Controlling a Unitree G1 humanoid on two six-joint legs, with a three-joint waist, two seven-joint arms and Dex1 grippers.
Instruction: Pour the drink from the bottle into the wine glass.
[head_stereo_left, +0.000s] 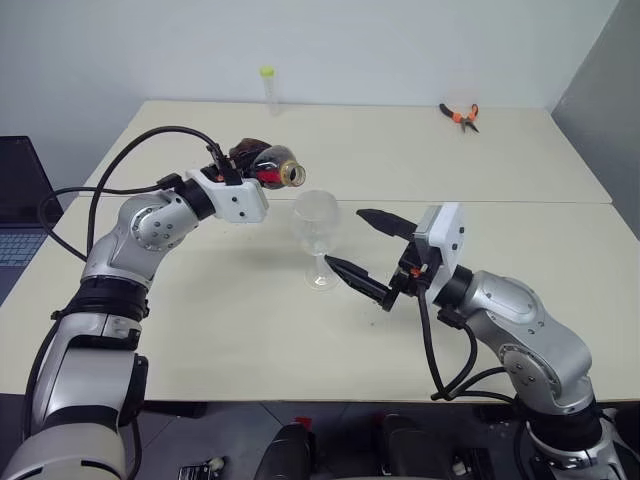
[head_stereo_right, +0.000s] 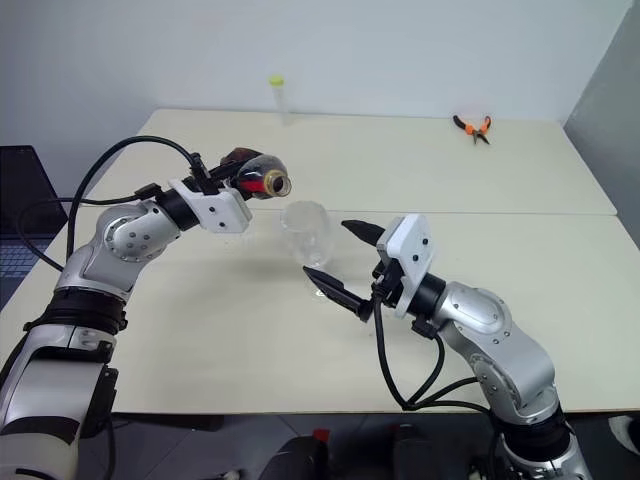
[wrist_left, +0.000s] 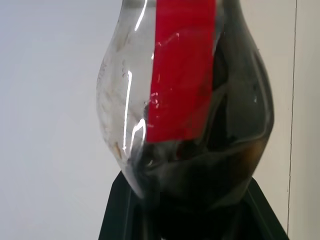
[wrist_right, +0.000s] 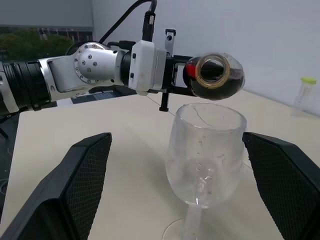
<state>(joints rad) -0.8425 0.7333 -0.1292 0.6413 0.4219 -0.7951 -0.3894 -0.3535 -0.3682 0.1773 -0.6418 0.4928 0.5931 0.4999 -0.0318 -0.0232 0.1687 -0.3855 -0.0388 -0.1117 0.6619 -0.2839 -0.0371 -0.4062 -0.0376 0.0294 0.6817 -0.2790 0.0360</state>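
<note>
Judging from the tilt of the bottle (head_stereo_left: 268, 165), the pouring step was in hand but no liquid had yet crossed into the glass (head_stereo_left: 317, 232). The bottle was held clamped by the left gripper (head_stereo_left: 228, 168), lying nearly on its side above the table (head_stereo_left: 200, 330), its uncapped mouth turned toward the glass and set just above and beside the rim. The drink (wrist_right: 220, 88) was seen pooled dark in the lower part of the body, up to the neck but not spilling, and the bowl of the glass looked empty apart from a few droplets on its wall. The glass stood upright on its foot near the middle of the table. The right gripper (head_stereo_left: 368, 252) was spread wide, one finger on each side of the glass, near but not visibly touching it; whether the stem was meant to be steadied could only be guessed. The next move was judged to call for a slightly steeper tilt, with the mouth brought over the bowl rather than beside the rim, and done slowly, since the liquid was already at the neck and a light stemmed glass could be tipped easily by a nudge.
</note>
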